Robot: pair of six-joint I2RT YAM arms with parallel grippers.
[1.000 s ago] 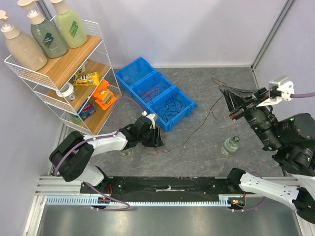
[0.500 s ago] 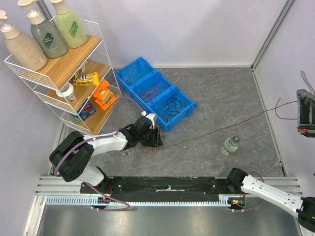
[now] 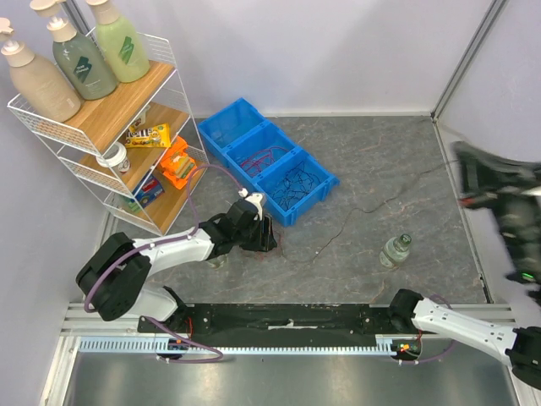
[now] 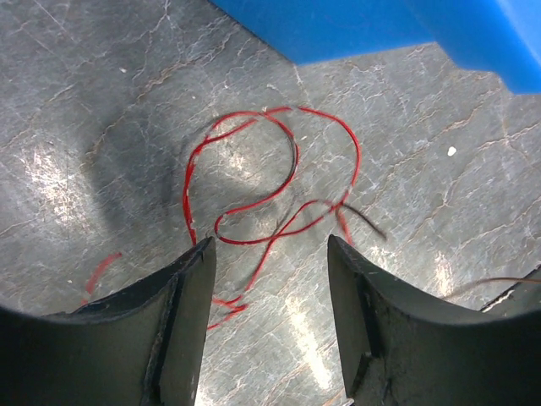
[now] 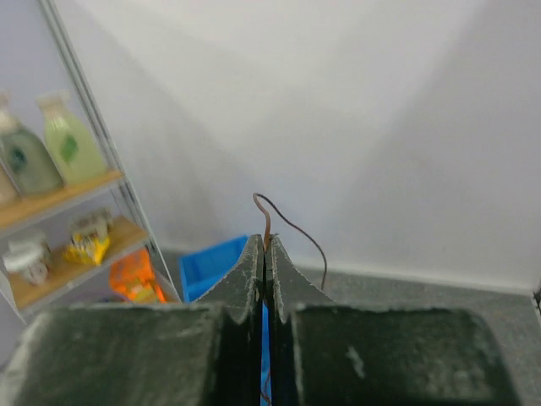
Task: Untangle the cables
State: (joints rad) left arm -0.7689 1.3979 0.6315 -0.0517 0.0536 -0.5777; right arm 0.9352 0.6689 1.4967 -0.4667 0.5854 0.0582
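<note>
Few red cables [image 4: 356,156], just beyond left jaws

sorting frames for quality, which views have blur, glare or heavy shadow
Top external: only the right arm is smeared by motion, the rest is sharp. Left wrist: the red wire is crisp, with glare patches and a dark shadow on the table. Right wrist: the shelf behind is soft, the right hand clearer.
</note>
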